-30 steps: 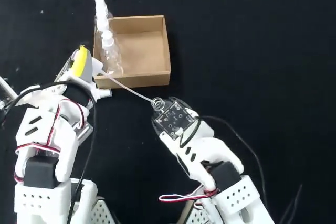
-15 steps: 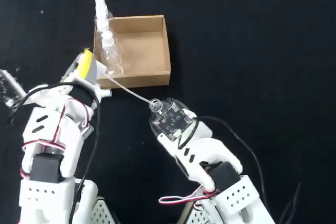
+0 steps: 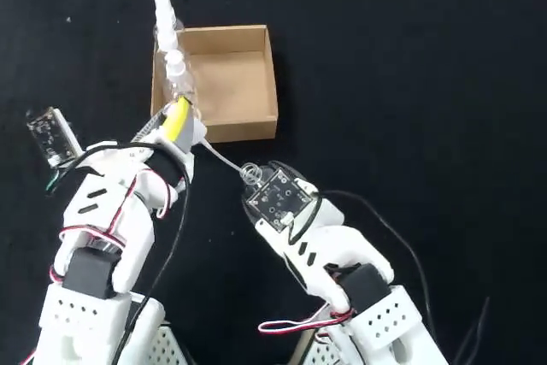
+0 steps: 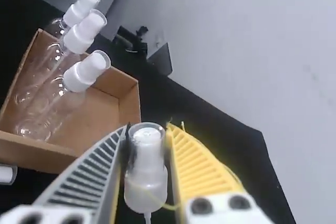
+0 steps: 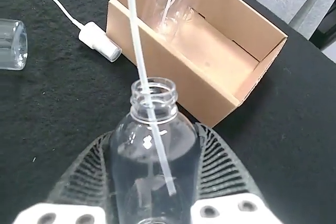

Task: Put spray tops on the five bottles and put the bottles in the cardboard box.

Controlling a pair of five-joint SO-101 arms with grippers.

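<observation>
**Spray top held over the open bottle, tube already in the neck**

We see the left gripper (image 4: pixel 146 135) closed to a narrow gap on a white spray top (image 4: pixel 145 166), its grey and yellow fingers pressing the cap from both sides. The right gripper (image 5: pixel 153 136) is clamped around the body of a clear bottle (image 5: pixel 152 156), whose mouth is open. The thin tube (image 5: pixel 140 61) hanging from the spray top runs down through that mouth into the bottle.

Compared with 1 second ago, the left gripper (image 3: pixel 177 117) has swung across from the box's left corner to the front wall. The tube (image 3: pixel 224 158) now spans a shorter stretch to the bottle.

The cardboard box (image 3: pixel 256 117) stands just beyond both grippers. 3 capped bottles (image 3: pixel 179 83) lean along its left wall, with bare box floor beside them. A loose spray top (image 5: pixel 98 40) and a second open bottle (image 5: pixel 10 43) lie on the black worktop (image 3: pixel 410 108), which runs wide to the right of the box.
</observation>
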